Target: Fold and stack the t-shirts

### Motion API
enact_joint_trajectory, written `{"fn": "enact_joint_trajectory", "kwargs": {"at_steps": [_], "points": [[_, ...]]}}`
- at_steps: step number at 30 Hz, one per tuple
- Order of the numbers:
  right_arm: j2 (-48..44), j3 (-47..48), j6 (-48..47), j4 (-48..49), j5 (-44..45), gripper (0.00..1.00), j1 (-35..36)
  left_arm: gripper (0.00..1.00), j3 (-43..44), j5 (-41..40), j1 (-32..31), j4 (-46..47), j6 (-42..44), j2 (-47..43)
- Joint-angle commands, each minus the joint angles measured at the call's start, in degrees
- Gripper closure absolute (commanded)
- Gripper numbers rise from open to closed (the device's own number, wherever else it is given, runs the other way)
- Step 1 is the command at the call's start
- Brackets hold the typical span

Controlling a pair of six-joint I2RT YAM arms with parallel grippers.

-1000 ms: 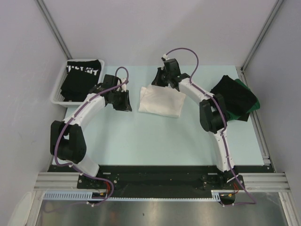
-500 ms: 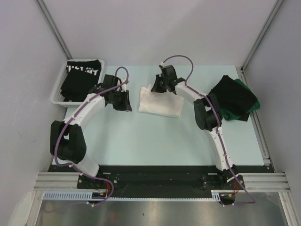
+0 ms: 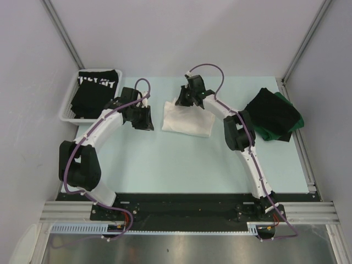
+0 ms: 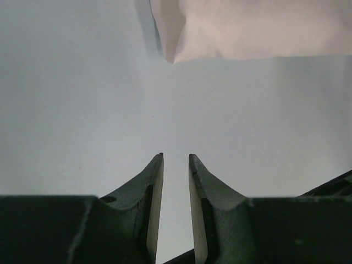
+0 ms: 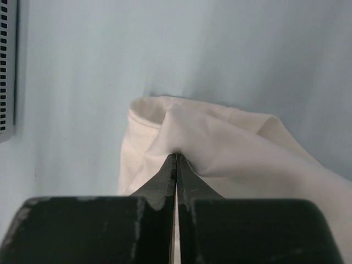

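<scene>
A white t-shirt (image 3: 188, 119) lies partly folded in the middle of the table. My right gripper (image 3: 183, 102) is at its far left corner, shut on a pinch of the white cloth (image 5: 236, 148), which bunches up at the fingertips (image 5: 176, 155). My left gripper (image 3: 147, 124) hovers just left of the shirt. Its jaws (image 4: 176, 157) are a narrow gap apart with nothing between them, and the shirt's near corner (image 4: 247, 27) lies ahead of them. A black t-shirt with white lettering (image 3: 98, 83) lies in the basket. A black t-shirt (image 3: 270, 111) lies over a dark green one (image 3: 295, 120) at the right.
The white mesh basket (image 3: 66, 111) stands at the far left corner, and its wall (image 5: 5, 66) shows at the left edge of the right wrist view. Metal frame rails run along the table's right edge (image 3: 301, 148) and near edge.
My right gripper has moved down at the white shirt's far edge. The left arm has stayed still.
</scene>
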Motion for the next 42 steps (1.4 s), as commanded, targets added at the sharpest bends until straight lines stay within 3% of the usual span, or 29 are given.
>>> {"fn": "enact_joint_trajectory", "kwargs": {"at_steps": [1, 23, 30, 42], "points": [[-1.19, 2.88, -1.38, 0.85, 0.02, 1.00, -0.70, 0.71, 1.01, -0.06, 0.33, 0.66, 0.43, 0.34], [1.28, -0.81, -4.28, -0.73, 0.28, 1.00, -1.58, 0.70, 0.66, 0.65, 0.33, 0.30, 0.43, 0.08], [-8.11, -4.58, -4.63, -0.38, 0.72, 1.00, -2.19, 0.71, -1.10, 2.66, 0.33, 3.47, -1.23, 1.04], [-28.78, -25.15, -6.47, -2.84, 0.46, 1.00, -3.25, 0.76, 4.78, 11.81, -1.87, 13.92, -8.35, 12.46]]}}
